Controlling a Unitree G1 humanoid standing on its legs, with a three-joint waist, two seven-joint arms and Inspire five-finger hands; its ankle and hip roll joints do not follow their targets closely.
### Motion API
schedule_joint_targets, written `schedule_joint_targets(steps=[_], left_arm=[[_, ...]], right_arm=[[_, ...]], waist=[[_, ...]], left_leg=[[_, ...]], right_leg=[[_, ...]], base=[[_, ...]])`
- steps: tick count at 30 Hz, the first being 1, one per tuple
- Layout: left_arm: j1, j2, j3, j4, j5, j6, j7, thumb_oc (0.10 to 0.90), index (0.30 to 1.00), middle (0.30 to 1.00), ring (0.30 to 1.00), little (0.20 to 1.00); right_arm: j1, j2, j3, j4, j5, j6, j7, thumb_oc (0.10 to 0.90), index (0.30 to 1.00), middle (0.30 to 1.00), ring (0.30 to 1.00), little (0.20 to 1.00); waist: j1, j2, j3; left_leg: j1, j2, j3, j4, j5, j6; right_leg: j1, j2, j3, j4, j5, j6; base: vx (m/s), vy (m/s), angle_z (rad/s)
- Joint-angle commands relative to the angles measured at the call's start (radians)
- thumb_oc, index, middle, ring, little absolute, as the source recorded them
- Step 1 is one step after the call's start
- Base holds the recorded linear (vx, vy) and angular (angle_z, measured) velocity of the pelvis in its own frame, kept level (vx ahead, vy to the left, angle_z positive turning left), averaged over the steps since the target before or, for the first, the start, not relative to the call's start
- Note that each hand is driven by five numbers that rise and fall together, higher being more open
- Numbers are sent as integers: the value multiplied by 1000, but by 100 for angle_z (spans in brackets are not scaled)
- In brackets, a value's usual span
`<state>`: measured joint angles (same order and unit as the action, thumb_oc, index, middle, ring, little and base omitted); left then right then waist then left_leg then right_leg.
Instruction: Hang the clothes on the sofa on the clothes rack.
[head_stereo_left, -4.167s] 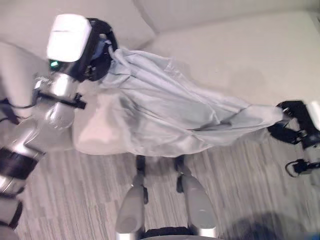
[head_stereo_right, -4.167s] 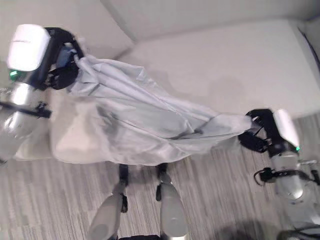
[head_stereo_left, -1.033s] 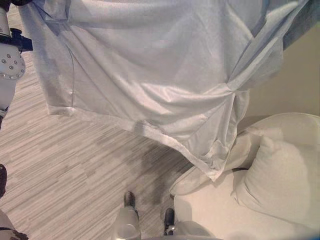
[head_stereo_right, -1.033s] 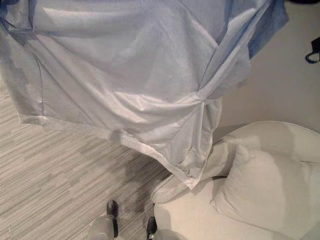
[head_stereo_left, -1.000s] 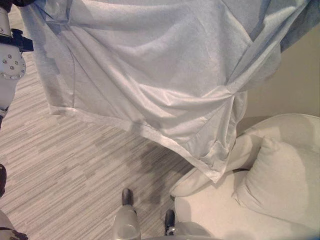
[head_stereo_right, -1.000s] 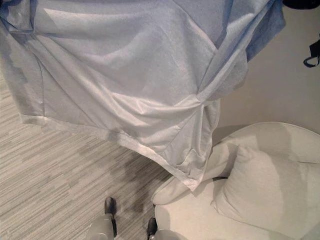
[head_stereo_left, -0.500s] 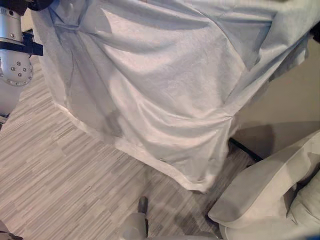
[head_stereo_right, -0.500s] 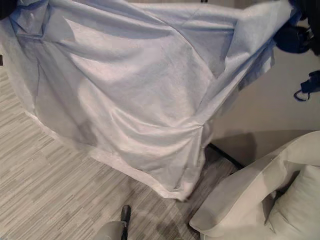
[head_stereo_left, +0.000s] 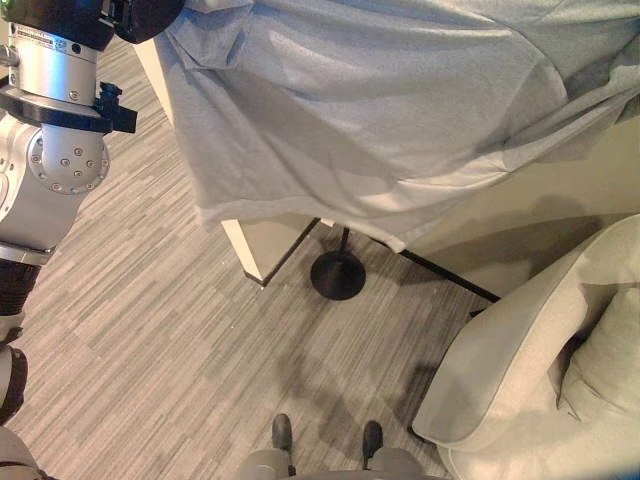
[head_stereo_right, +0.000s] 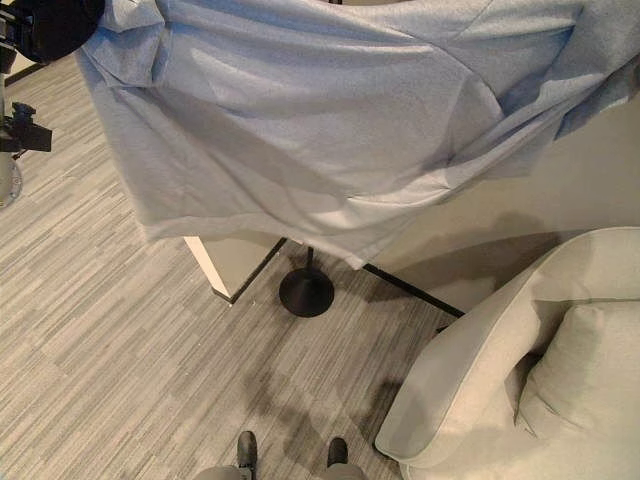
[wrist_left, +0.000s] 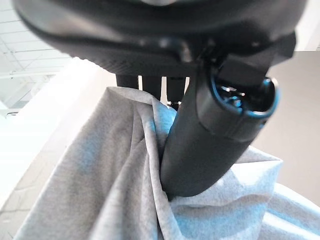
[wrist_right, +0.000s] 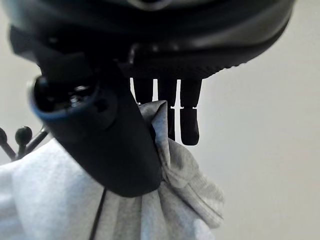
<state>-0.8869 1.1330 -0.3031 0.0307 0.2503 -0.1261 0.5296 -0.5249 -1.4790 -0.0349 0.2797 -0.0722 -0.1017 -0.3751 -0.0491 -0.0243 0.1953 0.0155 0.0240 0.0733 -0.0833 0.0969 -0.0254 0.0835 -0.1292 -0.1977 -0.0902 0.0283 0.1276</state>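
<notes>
A large light-grey garment (head_stereo_right: 330, 120) hangs spread out between my two raised hands, high above the floor. My left hand (head_stereo_left: 140, 15) holds its upper left corner; in the left wrist view the thumb (wrist_left: 210, 135) pinches a fold of the cloth (wrist_left: 100, 190) against the fingers (wrist_left: 150, 87). My right hand's thumb (wrist_right: 110, 145) and fingers (wrist_right: 170, 110) clamp the other corner of the cloth (wrist_right: 50, 200). The clothes rack's black round base (head_stereo_left: 337, 275) stands on the floor behind the garment's hem. Its ball-tipped hooks (wrist_right: 20, 137) show beside my right hand.
A cream sofa (head_stereo_right: 470, 370) with a cushion (head_stereo_right: 585, 370) sits at the lower right. A beige wall corner (head_stereo_left: 255, 245) stands just left of the rack's base. Grey striped floor (head_stereo_left: 150, 330) lies open to the left and in front.
The garment has been lifted higher, so its hem uncovers the rack's base and the wall corner. The whole view has also shifted, with the sofa now lower right.
</notes>
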Motion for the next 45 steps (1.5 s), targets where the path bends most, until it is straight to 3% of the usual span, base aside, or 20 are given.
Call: schedule_joint_targets(steps=[1,10,12,14,15,16,17,19,21,23,25,31,32,33,35,39,40,42,43,45], left_arm=[[-73,-8,159,48,-12,13,65,400,300,300,300,300],[-136,21,123,73,-40,19,78,400,300,300,300,300],[-203,41,70,77,-62,26,81,400,300,300,300,300],[-261,41,6,105,-96,21,82,400,300,300,300,300],[-303,52,-28,133,-117,25,98,400,300,300,300,300],[-325,52,-44,142,-120,24,101,400,300,300,300,300],[-333,53,-49,154,-123,23,104,400,300,300,300,300],[-355,47,-79,164,-125,21,102,400,300,300,300,300],[-379,64,-109,201,-130,23,107,400,300,300,300,300],[-396,61,-112,237,-141,31,111,400,300,300,300,300],[-396,39,-95,240,-132,34,112,400,300,300,300,300],[-400,17,-102,261,-125,35,105,400,300,300,300,300],[-425,10,-130,265,-121,34,99,400,300,300,300,300],[-427,9,-132,266,-122,34,99,400,300,300,300,300],[-460,-5,-158,268,-127,42,96,400,300,300,300,300],[-485,-2,-166,280,-124,49,95,400,300,300,300,300],[-501,-6,-176,291,-123,50,103,400,300,300,300,300],[-502,-13,-175,298,-116,52,103,400,300,300,300,300],[-503,-13,-175,298,-116,52,104,400,300,300,300,300],[-491,-1,-195,319,-76,61,106,400,300,300,300,300]], right_arm=[[-23,-74,-95,-16,-4,-10,-59,400,300,300,300,300],[-210,-72,84,0,-15,-1,-53,400,300,300,300,300],[-366,-89,219,29,-12,15,-53,400,300,300,300,300],[-513,-62,372,84,4,25,-60,400,300,300,300,300],[-642,-49,498,123,8,41,-55,400,300,300,300,300],[-681,-44,534,128,13,42,-57,400,300,300,300,300],[-742,-39,593,143,17,41,-58,400,300,300,300,300],[-870,-12,723,179,20,34,-68,400,300,300,300,300],[-978,20,828,214,17,31,-76,400,300,300,300,300],[-1041,47,899,239,16,37,-65,400,300,300,300,300],[-1065,76,905,239,3,58,-59,400,300,300,300,300],[-1060,91,896,254,-26,78,-56,400,300,300,300,300],[-1072,89,907,272,-34,90,-54,400,300,300,300,300],[-1073,88,908,273,-34,89,-54,400,300,300,300,300],[-1118,110,933,295,-42,103,-56,400,300,300,300,300],[-1145,136,953,334,-35,101,-62,400,300,300,300,300],[-1173,140,967,343,-23,103,-61,400,300,300,300,300],[-1198,129,977,365,-2,101,-70,400,300,300,300,300],[-1204,129,982,366,-1,100,-70,400,300,300,300,300],[-1217,75,1014,405,-2,107,-73,400,300,300,300,300]], waist=[[37,-56,-109],[76,-90,-76],[111,-119,-31],[127,-139,-13],[140,-133,-24],[142,-129,-32],[141,-132,-34],[155,-104,-52],[178,-101,-73],[177,-83,-85],[169,-53,-132],[165,-57,-174],[162,-58,-178],[164,-59,-179],[143,-42,-144],[136,-11,-110],[124,-4,-98],[99,7,-80],[97,11,-80],[61,-10,-62]], left_leg=[[81,-10,8,-4,-124,-59],[73,50,37,223,-127,-85],[-51,71,-12,515,-9,-72],[-174,24,-44,655,-25,-47],[-230,-39,-62,578,-80,-39],[-239,-43,-58,504,-91,-39],[-228,-50,-52,478,-80,-38],[-272,-39,-3,162,-13,-66],[-278,-49,-15,-2,35,-86],[-273,-49,-25,-4,28,-88],[-214,-45,-37,-4,88,-95],[-148,-74,-16,-4,54,-73],[-113,-99,-9,-4,27,-51],[-114,-99,-8,-4,26,-51],[-39,-124,-10,-4,-16,-6],[7,-98,3,-4,-49,5],[32,-85,1,-4,-72,-4],[48,-80,-18,-4,-81,-11],[44,-76,-20,-4,-77,-12],[66,-86,-49,-4,-104,-21]], right_leg=[[24,52,11,3,-10,33],[74,73,15,22,-43,-5],[102,86,46,41,-57,-41],[121,92,68,32,-54,-54],[156,100,100,11,-61,-45],[159,98,103,6,-61,-40],[157,89,106,5,-61,-38],[193,107,103,3,-89,-23],[225,107,122,3,-114,-10],[233,110,132,3,-123,-7],[243,97,132,3,-144,14],[248,17,118,52,-95,57],[215,-28,117,177,-19,78],[213,-29,119,180,-21,78],[99,-80,132,448,164,72],[-18,-122,63,578,126,54],[-76,-117,-1,492,44,40],[-119,-59,-21,362,-10,39],[-115,-53,-27,348,0,36],[-105,13,47,85,25,73]], base=[[64,-80,8],[60,-158,-5],[44,-291,-28],[123,-230,-44],[242,-56,-38],[221,6,-19],[207,17,-18],[382,32,-30],[445,32,-30],[345,71,-63],[467,174,-50],[288,142,4],[193,149,3],[349,323,7],[229,298,1],[146,111,-11],[194,-28,-12],[167,-63,-14],[204,-138,-10],[203,-137,14]])
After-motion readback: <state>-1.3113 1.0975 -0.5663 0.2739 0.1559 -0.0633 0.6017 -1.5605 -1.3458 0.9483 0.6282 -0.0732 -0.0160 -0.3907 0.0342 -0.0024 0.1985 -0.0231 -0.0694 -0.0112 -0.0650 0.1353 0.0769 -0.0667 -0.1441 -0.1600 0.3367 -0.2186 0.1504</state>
